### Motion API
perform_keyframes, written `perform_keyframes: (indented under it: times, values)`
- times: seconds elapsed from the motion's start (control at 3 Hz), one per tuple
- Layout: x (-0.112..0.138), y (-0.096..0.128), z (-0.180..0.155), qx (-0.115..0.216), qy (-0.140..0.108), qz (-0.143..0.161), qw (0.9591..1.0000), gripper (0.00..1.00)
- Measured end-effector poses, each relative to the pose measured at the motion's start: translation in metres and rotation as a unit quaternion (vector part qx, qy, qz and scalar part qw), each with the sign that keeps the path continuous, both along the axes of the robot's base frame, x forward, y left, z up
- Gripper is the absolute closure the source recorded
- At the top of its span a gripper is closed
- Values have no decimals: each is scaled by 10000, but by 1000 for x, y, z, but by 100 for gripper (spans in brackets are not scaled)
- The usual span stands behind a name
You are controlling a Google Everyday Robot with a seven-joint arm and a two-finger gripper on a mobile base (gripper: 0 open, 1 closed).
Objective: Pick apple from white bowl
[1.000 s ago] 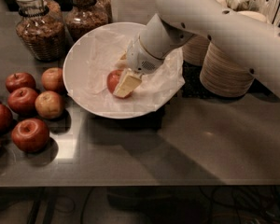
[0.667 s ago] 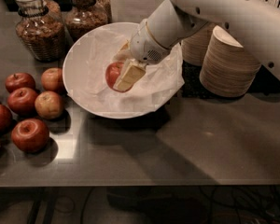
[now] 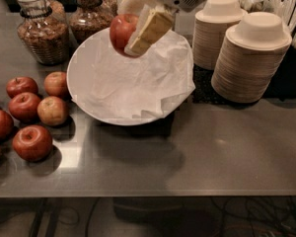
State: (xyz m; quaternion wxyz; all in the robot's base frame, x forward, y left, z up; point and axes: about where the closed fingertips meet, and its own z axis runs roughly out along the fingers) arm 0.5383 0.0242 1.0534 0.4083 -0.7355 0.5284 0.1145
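My gripper (image 3: 133,26) is shut on the apple (image 3: 121,31), a small orange-red one, and holds it in the air above the far rim of the white bowl (image 3: 81,90). One cream finger (image 3: 150,31) lies across the apple's right side; the other is behind it. The wide white bowl sits at the table's centre, lined with crumpled white paper (image 3: 138,80), with nothing else in it. The arm comes in from the top edge.
Several darker red apples (image 3: 32,142) lie grouped on the grey table (image 3: 212,152) at the left. Two glass jars (image 3: 39,26) of granola stand at the back left. Two stacks of cream disposable bowls (image 3: 249,58) stand at the right, with white cutlery behind.
The gripper has lifted the apple out of the white bowl, up and away toward the back. The bowl now holds only its paper.
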Motion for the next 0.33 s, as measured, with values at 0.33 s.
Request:
perform_keyframes:
  times: [0.33]
  values:
    - [0,0,10,48,-88,-6,9999,100]
